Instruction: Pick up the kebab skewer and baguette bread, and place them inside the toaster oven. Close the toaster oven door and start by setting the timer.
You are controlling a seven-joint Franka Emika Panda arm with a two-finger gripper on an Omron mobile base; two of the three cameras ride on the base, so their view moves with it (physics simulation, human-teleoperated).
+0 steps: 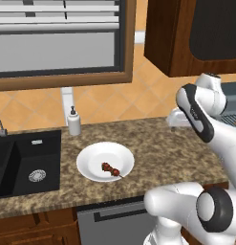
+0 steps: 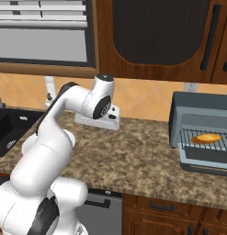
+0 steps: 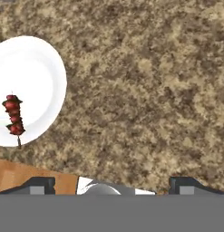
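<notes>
The kebab skewer point(image 1: 111, 169) lies on a white plate point(image 1: 93, 155) on the speckled counter; in the hand view the kebab skewer point(image 3: 13, 118) is at the left on the plate point(image 3: 38, 68). My gripper point(image 3: 112, 185) hovers over bare counter to the right of the plate, its fingertips point(image 3: 41, 185) wide apart, open and holding nothing. The baguette bread point(image 2: 206, 137) rests on the rack inside the toaster oven point(image 2: 197, 103) at the right. The toaster oven door point(image 2: 204, 168) is folded down, open.
A black sink point(image 1: 14, 162) is set into the counter at the left, with a white soap dispenser point(image 1: 74, 121) behind the plate. Dark wood cabinets point(image 2: 156, 32) hang above the counter. A window point(image 1: 57, 43) is behind the sink. The counter's front edge point(image 1: 91, 203) runs above a dishwasher.
</notes>
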